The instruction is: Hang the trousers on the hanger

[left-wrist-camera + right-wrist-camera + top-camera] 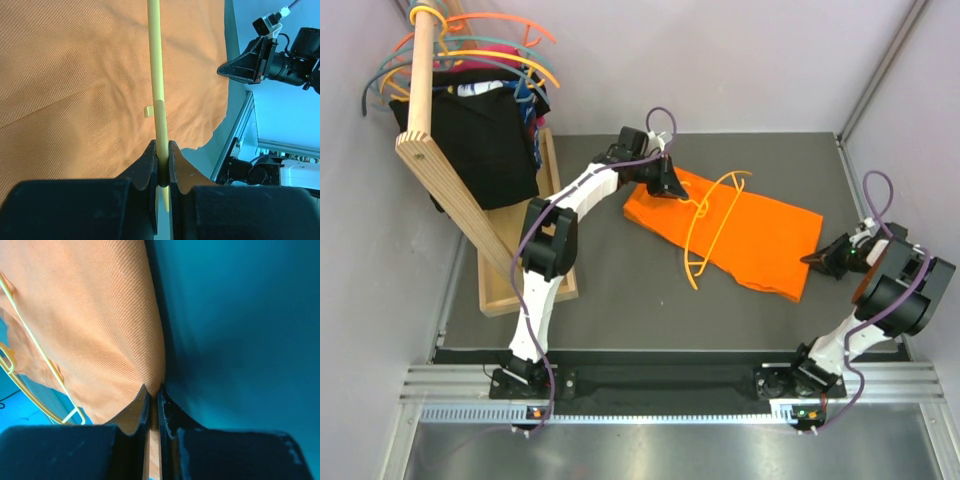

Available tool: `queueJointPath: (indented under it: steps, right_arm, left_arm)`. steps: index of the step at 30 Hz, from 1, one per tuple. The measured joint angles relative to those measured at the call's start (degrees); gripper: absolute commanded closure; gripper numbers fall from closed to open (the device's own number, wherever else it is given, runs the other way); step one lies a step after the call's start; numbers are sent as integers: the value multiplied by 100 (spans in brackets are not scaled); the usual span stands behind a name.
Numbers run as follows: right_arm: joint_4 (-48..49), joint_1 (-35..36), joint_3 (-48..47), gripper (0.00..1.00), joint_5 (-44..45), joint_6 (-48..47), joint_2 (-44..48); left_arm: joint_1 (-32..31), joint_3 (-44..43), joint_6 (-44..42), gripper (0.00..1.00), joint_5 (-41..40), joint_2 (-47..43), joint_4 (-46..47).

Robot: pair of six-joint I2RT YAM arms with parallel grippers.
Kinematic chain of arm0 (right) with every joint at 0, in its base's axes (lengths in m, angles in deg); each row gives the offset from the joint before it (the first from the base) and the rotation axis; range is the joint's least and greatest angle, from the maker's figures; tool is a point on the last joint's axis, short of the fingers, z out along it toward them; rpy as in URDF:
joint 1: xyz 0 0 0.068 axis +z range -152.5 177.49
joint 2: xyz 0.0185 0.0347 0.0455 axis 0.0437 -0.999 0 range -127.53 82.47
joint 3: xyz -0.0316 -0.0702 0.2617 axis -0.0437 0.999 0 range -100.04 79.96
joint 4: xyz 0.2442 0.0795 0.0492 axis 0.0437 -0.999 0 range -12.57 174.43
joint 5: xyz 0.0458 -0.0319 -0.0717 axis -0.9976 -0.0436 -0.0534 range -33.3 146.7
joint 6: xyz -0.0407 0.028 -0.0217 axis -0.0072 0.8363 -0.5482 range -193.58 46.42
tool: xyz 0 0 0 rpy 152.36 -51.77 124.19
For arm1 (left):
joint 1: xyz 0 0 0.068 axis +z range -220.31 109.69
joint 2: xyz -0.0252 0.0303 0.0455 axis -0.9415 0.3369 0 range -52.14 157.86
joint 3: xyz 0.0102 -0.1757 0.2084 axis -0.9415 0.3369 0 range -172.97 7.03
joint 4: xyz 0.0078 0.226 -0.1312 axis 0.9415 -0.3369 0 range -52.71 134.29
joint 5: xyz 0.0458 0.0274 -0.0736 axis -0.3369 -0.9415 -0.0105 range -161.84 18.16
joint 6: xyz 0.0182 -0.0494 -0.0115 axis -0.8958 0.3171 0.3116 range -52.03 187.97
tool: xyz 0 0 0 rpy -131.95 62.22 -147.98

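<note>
The bright orange trousers [760, 240] lie folded on the dark table at centre right. The amber-yellow hanger [705, 235] lies on top of them. My left gripper [668, 182] is at the trousers' far left end, shut on a thin bar of the hanger [156, 75] over the cloth [75, 90]. My right gripper [817, 260] is at the trousers' right edge, shut on that edge of the fabric [90, 315]; cloth shows between its jaws. The hanger [35, 345] shows on the far side of the cloth in the right wrist view.
A wooden rack [450, 180] with a slanted pole stands at the back left on a wooden base [520, 290]. It carries black garments [485, 145] and coral and teal hangers [500, 45]. Grey walls close in both sides.
</note>
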Motion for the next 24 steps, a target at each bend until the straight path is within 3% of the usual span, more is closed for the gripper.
queueJointPath:
  steps: [7,11,17,24]
  right_arm:
    - [-7,339,-20,100,57,592,881]
    - [37,1357,-474,100,160,1150,1287]
    - [608,3167,-1167,100,280,1982,1266]
    - [1475,4004,-1451,100,382,2774,393]
  left_arm:
    - [4,2,118,100,-2,2,57]
    - [2,2,210,100,-22,2,83]
    - [-7,2,328,100,-107,-2,92]
    - [-26,4,584,100,-284,-9,144]
